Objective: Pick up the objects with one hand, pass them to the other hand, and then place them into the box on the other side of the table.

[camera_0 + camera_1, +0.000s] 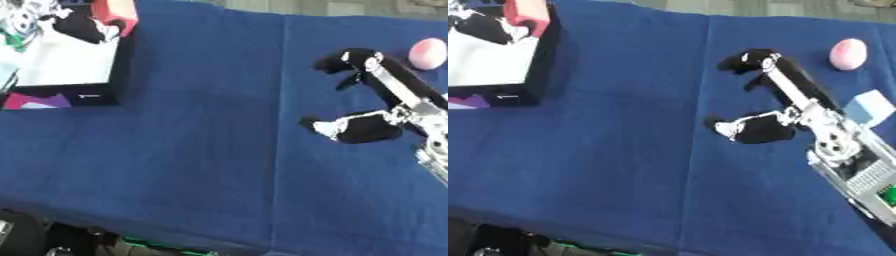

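Pink ball (pixel 848 54) lies just beyond the right hand (pixel 785 107), whose fingers spread wide, holding nothing; a careless reach could roll it off the table (pixel 623 150).

Box (pixel 61 75) contents blurred, edge-cropped

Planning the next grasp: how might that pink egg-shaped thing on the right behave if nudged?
The pink egg-shaped thing looks smooth and rounded, so it would probably roll on the blue cloth. The open right robot hand might find it slippery.
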Tool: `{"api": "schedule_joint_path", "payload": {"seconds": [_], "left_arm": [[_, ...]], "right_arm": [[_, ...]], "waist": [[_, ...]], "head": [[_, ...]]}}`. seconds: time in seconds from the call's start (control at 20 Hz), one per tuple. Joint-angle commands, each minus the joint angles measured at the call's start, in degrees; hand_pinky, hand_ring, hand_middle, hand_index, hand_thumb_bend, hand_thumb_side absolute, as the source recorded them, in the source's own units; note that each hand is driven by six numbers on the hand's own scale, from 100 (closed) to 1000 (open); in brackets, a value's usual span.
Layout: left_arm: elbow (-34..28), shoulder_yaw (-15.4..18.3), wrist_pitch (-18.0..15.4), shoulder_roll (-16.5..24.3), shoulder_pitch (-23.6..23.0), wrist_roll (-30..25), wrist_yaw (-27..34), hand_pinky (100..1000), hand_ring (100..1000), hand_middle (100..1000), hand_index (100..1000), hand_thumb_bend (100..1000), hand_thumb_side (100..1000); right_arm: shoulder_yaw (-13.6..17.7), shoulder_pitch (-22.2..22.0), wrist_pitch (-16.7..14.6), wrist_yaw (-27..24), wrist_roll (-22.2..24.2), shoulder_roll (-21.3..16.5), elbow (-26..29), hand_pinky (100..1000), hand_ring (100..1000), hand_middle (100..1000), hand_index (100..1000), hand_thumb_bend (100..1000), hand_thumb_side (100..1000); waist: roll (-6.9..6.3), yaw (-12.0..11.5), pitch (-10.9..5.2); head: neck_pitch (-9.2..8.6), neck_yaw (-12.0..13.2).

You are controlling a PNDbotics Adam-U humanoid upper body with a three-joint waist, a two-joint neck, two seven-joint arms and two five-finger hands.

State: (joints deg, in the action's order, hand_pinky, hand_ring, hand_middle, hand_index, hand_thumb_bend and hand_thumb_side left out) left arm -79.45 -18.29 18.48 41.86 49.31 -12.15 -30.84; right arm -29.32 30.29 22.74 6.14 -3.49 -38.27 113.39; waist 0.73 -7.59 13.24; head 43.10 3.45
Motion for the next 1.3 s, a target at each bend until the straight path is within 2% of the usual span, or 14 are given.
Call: {"api": "schedule_joint_path", "payload": {"seconds": [0.05,0.7,1.2,1.3], "left_arm": [[0.77,1.88,0.19,2.73,0.47,1.17,-0.27,697,647,522,437,148,100],[9.03,4.56,1.14,3.06,-0.57,3.84,-2.99,694,646,524,438,177,100],[15.28,5.64,0.02,1.37,0.23,5.92,-6.56,699,647,527,442,186,100],[16.12,5.96,0.13,1.20,0.32,6.39,-6.96,705,658,550,486,200,100]], "right_arm": [[0.87,0.71,-0.26,-0.17,-0.37,-1.21,1.20,680,816,746,763,558,100],[1.61,0.50,-1.20,-0.50,-1.55,-1.28,1.20,679,814,745,761,554,100],[1.90,0.79,-2.33,-0.98,-2.16,-0.96,1.20,678,814,745,761,553,100],[1.95,0.76,-2.35,-1.00,-2.24,-0.93,1.20,678,813,745,761,553,100]], "waist": [[-0.16,0.04,-0.70],[0.50,0.82,-0.26],[0.87,1.55,0.39],[0.90,1.61,0.47]], "head": [[-1.13,0.65],[-2.85,2.37],[-2.87,2.45],[-2.82,2.68]]}}
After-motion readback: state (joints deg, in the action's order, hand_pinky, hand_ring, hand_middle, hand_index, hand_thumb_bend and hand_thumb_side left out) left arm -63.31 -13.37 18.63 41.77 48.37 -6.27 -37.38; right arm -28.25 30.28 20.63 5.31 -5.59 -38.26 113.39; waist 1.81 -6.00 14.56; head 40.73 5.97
